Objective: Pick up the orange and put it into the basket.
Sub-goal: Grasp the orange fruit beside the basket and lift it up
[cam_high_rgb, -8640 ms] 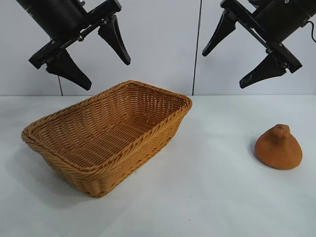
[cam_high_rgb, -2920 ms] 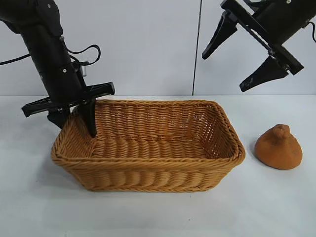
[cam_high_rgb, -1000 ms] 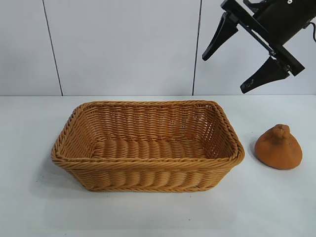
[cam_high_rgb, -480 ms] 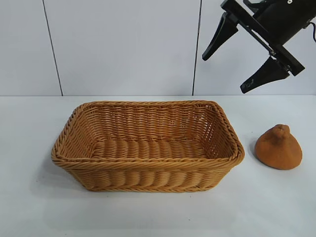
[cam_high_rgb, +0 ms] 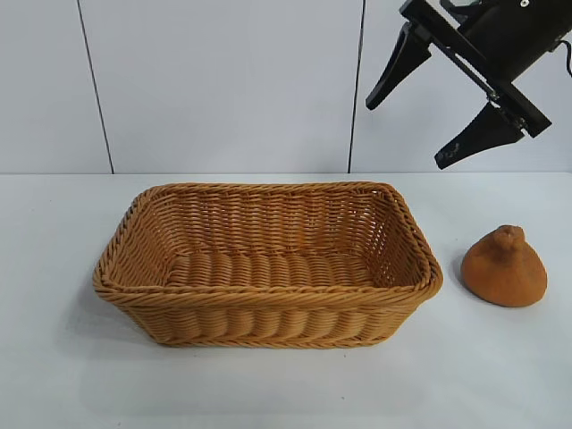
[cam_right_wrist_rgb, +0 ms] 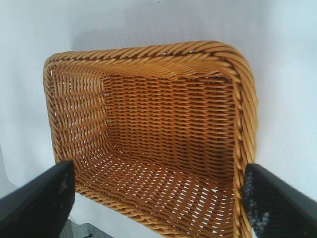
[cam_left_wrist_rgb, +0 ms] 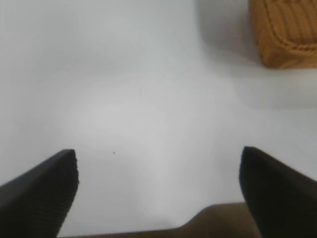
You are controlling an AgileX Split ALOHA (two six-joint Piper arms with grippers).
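Note:
The orange (cam_high_rgb: pixel 505 266), a dull orange-brown cone with a small knob on top, sits on the white table to the right of the basket (cam_high_rgb: pixel 268 295). The honey-tan wicker basket lies lengthwise across the middle of the table and holds nothing. My right gripper (cam_high_rgb: pixel 414 127) hangs open high above the orange, near the back wall. In the right wrist view it (cam_right_wrist_rgb: pixel 158 191) looks down into the basket (cam_right_wrist_rgb: pixel 245 109). My left gripper (cam_left_wrist_rgb: pixel 158 173) is out of the exterior view; its wrist view shows it open over bare table, with a corner of the basket (cam_left_wrist_rgb: pixel 285 34) beyond.
A white table (cam_high_rgb: pixel 286 384) runs under everything, backed by a pale panelled wall (cam_high_rgb: pixel 223 80). A brown strip (cam_left_wrist_rgb: pixel 218 220) shows below the left gripper's fingers in the left wrist view.
Over the last second nothing has visibly moved. Before that, the left arm turned the basket lengthwise and withdrew out of the exterior view.

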